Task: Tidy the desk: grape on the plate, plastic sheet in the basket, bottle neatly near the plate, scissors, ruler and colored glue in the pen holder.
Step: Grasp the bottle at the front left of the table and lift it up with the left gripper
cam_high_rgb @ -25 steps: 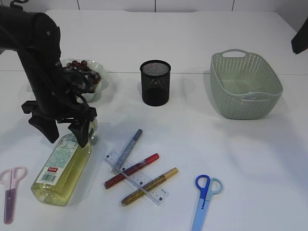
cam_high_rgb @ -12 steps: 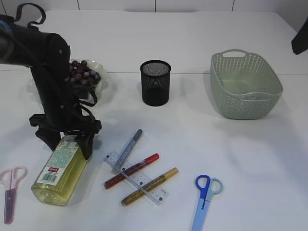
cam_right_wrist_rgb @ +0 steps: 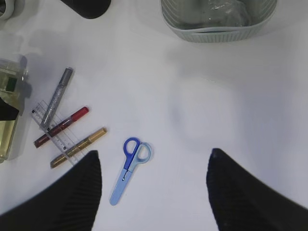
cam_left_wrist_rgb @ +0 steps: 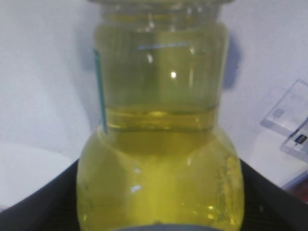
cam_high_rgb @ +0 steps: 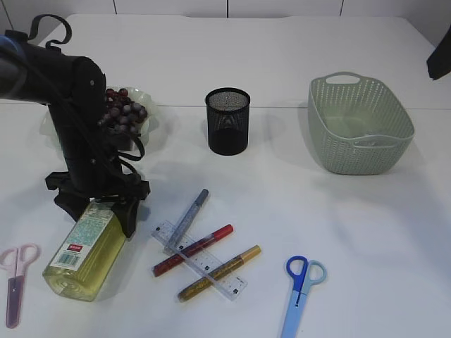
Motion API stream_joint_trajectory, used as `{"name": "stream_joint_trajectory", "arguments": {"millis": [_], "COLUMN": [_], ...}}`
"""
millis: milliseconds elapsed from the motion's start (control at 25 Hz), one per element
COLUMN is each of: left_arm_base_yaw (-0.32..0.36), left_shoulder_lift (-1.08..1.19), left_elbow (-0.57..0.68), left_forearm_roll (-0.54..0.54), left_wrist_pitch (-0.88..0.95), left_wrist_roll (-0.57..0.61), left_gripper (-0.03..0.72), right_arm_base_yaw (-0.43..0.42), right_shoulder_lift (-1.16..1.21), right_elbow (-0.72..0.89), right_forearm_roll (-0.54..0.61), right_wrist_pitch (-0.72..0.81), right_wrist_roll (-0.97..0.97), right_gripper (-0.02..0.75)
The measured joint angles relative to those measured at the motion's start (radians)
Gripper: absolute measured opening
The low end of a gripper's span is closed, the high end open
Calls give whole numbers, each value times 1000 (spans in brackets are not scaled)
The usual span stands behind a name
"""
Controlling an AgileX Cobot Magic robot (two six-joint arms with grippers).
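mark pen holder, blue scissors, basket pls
pen holder [cam_high_rgb: 227, 121], exterior view, on its black mesh wall
blue scissors [cam_high_rgb: 297, 296], exterior view, near the pivot
basket [cam_high_rgb: 350, 156], exterior view, on its front wall

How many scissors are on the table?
2. The pink scissors lie at the table's front left edge, beside the bottle. The blue scissors lie at the front, right of the glue pens. None seem hidden.

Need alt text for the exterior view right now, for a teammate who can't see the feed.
The left gripper straddles the body of a yellow bottle lying on the white table, jaws open. Nearby lie three glue pens across a ruler, blue scissors, pink scissors, a pen holder and a basket.
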Motion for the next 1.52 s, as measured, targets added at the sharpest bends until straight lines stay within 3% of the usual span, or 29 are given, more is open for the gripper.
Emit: {"name": "stream_joint_trajectory", "arguments": {"millis": [440, 1000, 1520], "left_arm_base_yaw": [0, 0, -2], "left_shoulder_lift": [0, -30, -189], "left_elbow": [-2, 2, 16], "left_forearm_roll": [-2, 0, 75], "left_wrist_pitch": [-2, -36, 14], "left_wrist_roll": [0, 0, -66], "left_gripper": [455, 449, 447], "right_arm_base_yaw": [0, 0, 0], "right_shoulder_lift": [0, 0, 0], "right_elbow": [0, 37, 48], "right_forearm_roll": [0, 0, -3], "right_wrist_pitch": [0, 0, 0], "right_wrist_roll": [0, 0, -1], "right_gripper": [531, 531, 531]}}
